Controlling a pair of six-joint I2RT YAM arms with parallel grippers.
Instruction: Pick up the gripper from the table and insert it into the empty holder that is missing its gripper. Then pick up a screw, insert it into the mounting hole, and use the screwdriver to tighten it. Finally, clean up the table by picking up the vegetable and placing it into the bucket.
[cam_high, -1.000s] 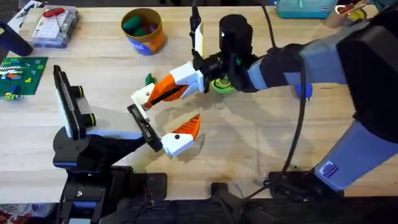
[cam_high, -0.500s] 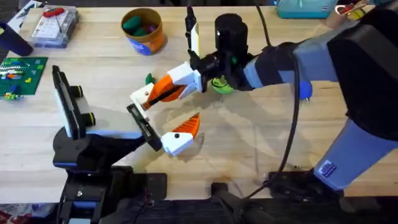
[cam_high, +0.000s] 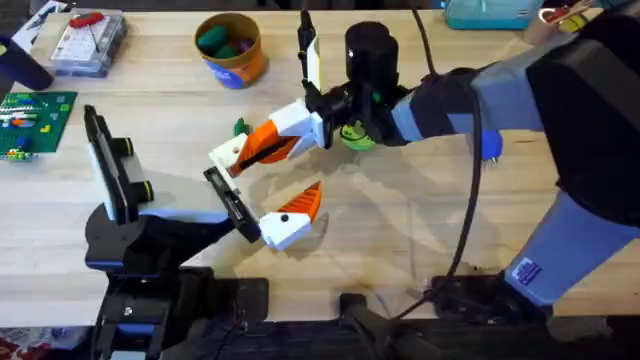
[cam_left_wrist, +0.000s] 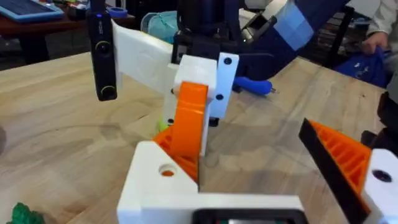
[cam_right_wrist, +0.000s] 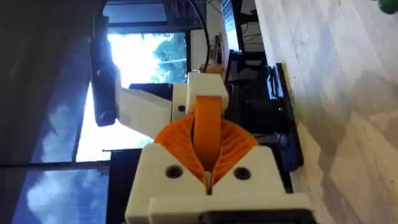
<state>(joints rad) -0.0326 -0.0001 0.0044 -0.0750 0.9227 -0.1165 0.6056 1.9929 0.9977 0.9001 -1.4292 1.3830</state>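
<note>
While the orange-yellow bucket (cam_high: 231, 48) at the far side of the wooden surface (cam_high: 420, 230) holds green and reddish pieces, the right hand (cam_high: 232, 157) hangs mid-surface, clenched on the gripper (cam_high: 262, 146). Just nearer the camera sits the holder (cam_high: 229, 203), beside a like finger (cam_high: 291, 220).

overhead: above table (cam_high: 420, 250), looking down-forward | wrists: close, low | shared: right claw (cam_high: 232, 158)
</note>
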